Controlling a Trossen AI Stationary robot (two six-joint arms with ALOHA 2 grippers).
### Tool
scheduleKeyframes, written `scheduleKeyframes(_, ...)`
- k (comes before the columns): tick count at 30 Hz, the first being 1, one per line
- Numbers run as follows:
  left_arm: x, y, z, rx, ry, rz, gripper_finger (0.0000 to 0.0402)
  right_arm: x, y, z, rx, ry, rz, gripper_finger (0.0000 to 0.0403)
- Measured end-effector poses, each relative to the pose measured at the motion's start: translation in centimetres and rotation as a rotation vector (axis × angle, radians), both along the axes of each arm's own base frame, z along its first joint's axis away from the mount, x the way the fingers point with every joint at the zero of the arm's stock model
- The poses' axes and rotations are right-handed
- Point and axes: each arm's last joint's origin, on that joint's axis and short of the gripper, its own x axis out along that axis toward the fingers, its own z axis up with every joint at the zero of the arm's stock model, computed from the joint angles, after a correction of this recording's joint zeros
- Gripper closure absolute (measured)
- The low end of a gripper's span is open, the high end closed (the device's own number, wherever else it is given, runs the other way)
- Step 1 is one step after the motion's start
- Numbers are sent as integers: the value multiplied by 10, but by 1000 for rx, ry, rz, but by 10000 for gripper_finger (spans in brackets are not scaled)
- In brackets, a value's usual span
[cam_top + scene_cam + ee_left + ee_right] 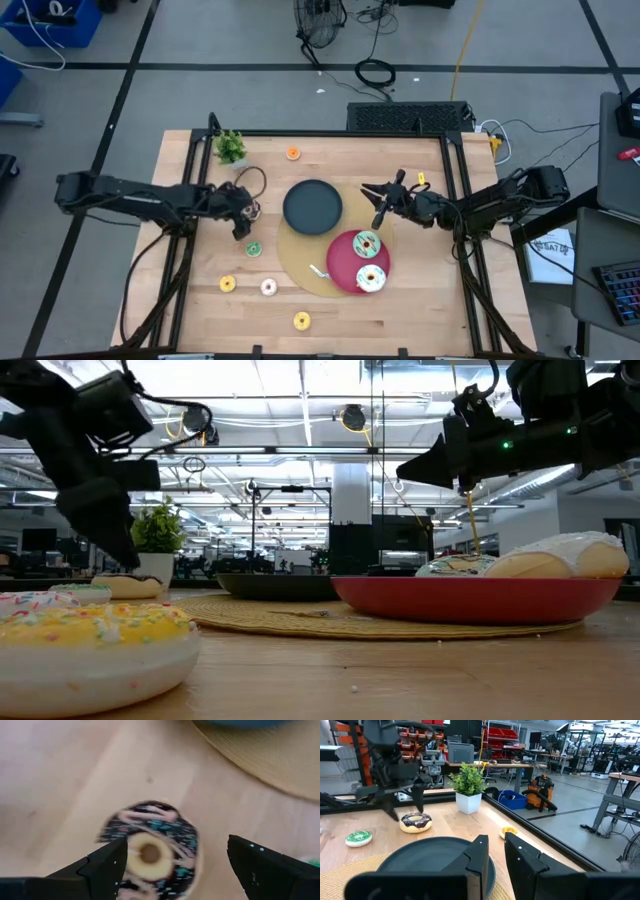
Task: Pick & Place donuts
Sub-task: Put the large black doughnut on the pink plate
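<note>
Your left hand (172, 865) hangs released over the chocolate donut (150, 851), fingers either side of it on the worktop (60, 780). Your right hand (378, 208) waits clenched, empty, beside the black plate (312, 206)

A round black plate (312, 207) sits near the middle of a light wooden surface (190, 300), partly resting on a tan woven mat (296, 264). A red plate (343, 262) lies on the same mat, just beside the black one. A small potted plant (230, 148) in a white pot stands by the far edge. On the floor beyond lie coiled black cables (375, 73) and a blue bin (50, 22).
</note>
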Motion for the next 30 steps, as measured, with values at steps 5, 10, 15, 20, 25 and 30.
scheduleKeyframes(5,4,-2,-12,43,97,-6,66,0,0,0,0,0,0,348)
scheduleKeyframes(10,5,0,-16,59,117,50,66,0,0,-1,0,9,1,348)
scheduleKeyframes(15,4,0,-15,43,106,79,66,0,0,-2,0,18,2,349)
scheduleKeyframes(20,5,-1,-15,26,96,72,66,0,0,-2,0,25,2,349)
scheduleKeyframes(25,7,-2,-15,-21,78,48,67,0,0,-2,0,25,2,348)
scheduleKeyframes(30,8,-2,-14,-28,63,53,67,0,0,-2,0,24,2,348)
